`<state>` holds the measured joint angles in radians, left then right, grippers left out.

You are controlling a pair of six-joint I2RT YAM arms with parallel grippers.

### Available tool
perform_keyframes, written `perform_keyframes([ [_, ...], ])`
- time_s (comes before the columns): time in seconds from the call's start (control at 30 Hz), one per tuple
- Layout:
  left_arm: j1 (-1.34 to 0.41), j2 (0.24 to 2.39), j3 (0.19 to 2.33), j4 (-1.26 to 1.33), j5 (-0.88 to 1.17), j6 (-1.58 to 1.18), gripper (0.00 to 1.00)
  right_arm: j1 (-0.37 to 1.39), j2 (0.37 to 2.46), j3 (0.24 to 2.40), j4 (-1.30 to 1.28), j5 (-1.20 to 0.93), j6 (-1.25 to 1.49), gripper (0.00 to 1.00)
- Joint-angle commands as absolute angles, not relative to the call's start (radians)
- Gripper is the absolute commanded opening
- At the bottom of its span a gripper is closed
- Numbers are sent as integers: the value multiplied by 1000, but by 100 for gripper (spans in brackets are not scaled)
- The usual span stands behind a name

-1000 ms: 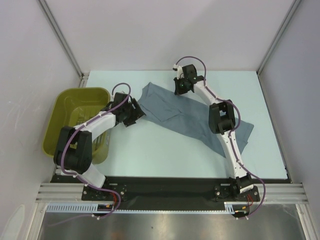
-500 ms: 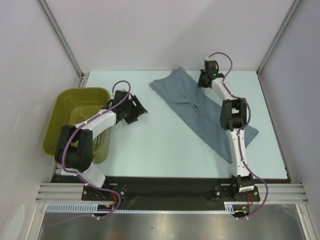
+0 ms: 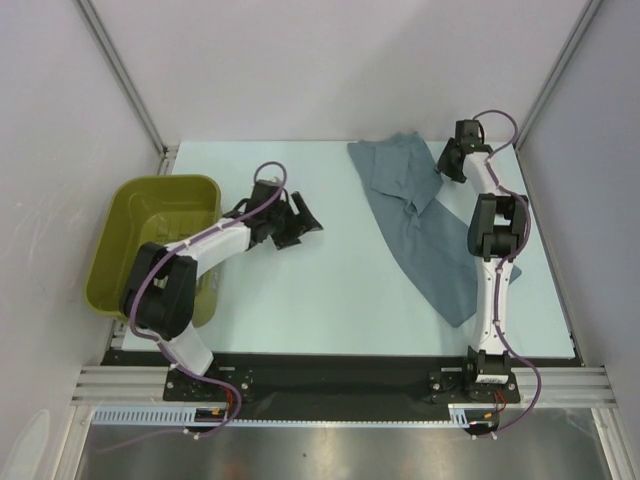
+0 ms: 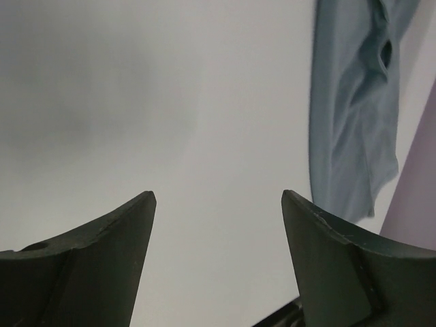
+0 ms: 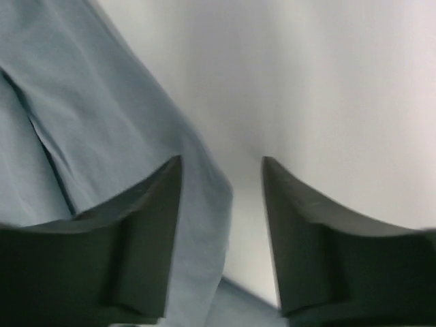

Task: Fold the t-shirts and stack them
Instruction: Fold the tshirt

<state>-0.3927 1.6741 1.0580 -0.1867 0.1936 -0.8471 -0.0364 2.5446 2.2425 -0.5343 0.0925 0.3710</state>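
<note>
I see one slate blue-grey t-shirt [image 3: 425, 235] lying unfolded on the right half of the counter [image 3: 330, 290]. It runs as a crumpled diagonal band from the far middle towards the near right, with creases and a turned-over flap near its far end.

The right gripper [image 3: 447, 160] sits at the far right, just beside the far edge of the t-shirt. In the right wrist view its fingers [image 5: 136, 238] stand apart with nothing between them. Cloth lies beneath one finger and bare counter beneath the other.

The left gripper [image 3: 305, 222] hangs over bare counter near the middle, well apart from the t-shirt. It is spread wide and holds nothing.

An olive basket [image 3: 165, 180] stands at the left edge of the counter, beside the left arm.
</note>
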Motion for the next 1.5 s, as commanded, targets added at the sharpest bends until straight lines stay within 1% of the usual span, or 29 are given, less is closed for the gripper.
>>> perform_keyframes([
  [0.0, -520, 1667, 1077, -120, 273, -856, 81, -40, 2482, 2335, -694, 116, 307, 59],
  [0.03, -546, 1669, 1069, -91, 278, -862, 81, -38, 2442, 2338, -719, 138, 292, 73],
  [0.07, -570, 1670, 1063, -75, 279, -886, 78, -34, 2418, 2332, -768, 165, 278, 79],
  [0.1, -618, 1677, 1055, -60, 291, -900, 77, -34, 2389, 2323, -794, 201, 262, 80],
  [0.13, -639, 1689, 1052, -31, 301, -926, 75, -34, 2361, 2309, -820, 209, 241, 79],
  [0.17, -659, 1700, 1054, -19, 307, -939, 70, -34, 2294, 2281, -857, 213, 236, 78],
  [0.2, -693, 1704, 1054, -5, 324, -948, 68, -31, 2255, 2207, -868, 215, 236, 76],
  [0.23, -709, 1722, 1052, 38, 336, -972, 67, -29, 2217, 2148, -876, 215, 251, 71],
  [0.27, -724, 1736, 1051, 63, 354, -983, 66, -28, 2121, 2093, -874, 207, 259, 68],
  [0.3, -750, 1750, 1069, 80, 371, -991, 66, -18, 2076, 2035, -864, 184, 265, 65],
  [0.33, -762, 1775, 1086, 92, 408, -996, 68, -15, 2019, 1896, -850, 180, 271, 51],
  [0.37, -775, 1822, 1104, 97, 426, -1012, 71, -12, 1972, 1829, -812, 167, 284, 38],
  [0.4, -797, 1850, 1136, 124, 445, -1025, 73, -12, 1877, 1753, -793, 122, 285, 26],
  [0.43, -807, 1873, 1152, 139, 481, -1058, 74, -11, 1837, 1641, -784, 114, 291, 7],
  [0.47, -819, 1891, 1164, 150, 486, -1072, 74, -8, 1800, 1578, -776, 107, 293, 0],
  [0.53, -851, 1927, 1193, 175, 482, -1103, 73, -3, 1706, 1485, -778, 92, 290, 0],
  [0.57, -862, 1939, 1203, 179, 468, -1107, 71, 24, 1674, 1392, -782, 87, 288, 0],
  [0.63, -897, 1974, 1245, 163, 451, -1126, 66, 44, 1588, 1313, -787, 91, 285, 0],
  [0.67, -908, 1986, 1256, 160, 421, -1140, 61, 63, 1560, 1254, -785, 86, 287, 0],
  [0.73, -942, 2017, 1267, 193, 387, -1231, 54, 77, 1485, 1214, -793, 72, 302, 0],
  [0.77, -956, 2029, 1258, 228, 376, -1276, 49, 81, 1467, 1201, -802, 63, 304, 0],
  [0.8, -985, 2040, 1256, 271, 350, -1314, 48, 83, 1448, 1190, -814, 74, 305, 0],
  [0.83, -1000, 2057, 1261, 261, 332, -1377, 48, 83, 1433, 1189, -824, 75, 302, 0],
  [0.93, -1070, 2057, 1287, 204, 220, -1434, 53, 68, 1358, 1190, -868, 127, 282, 0],
  [1.0, -1090, 2071, 1326, 114, 186, -1439, 57, 43, 1329, 1190, -880, 140, 273, 0],
  [1.07, -1107, 2106, 1357, 91, 152, -1448, 61, 12, 1298, 1190, -893, 140, 259, 0],
  [1.2, -1141, 2173, 1407, 103, 163, -1509, 61, 9, 1259, 1197, -910, 137, 270, 0],
  [1.37, -1158, 2187, 1344, 143, 157, -1620, 57, 12, 1239, 1233, -914, 121, 290, 0],
  [1.47, -1161, 2201, 1356, 138, 147, -1629, 55, 14, 1232, 1236, -914, 112, 299, 0],
])
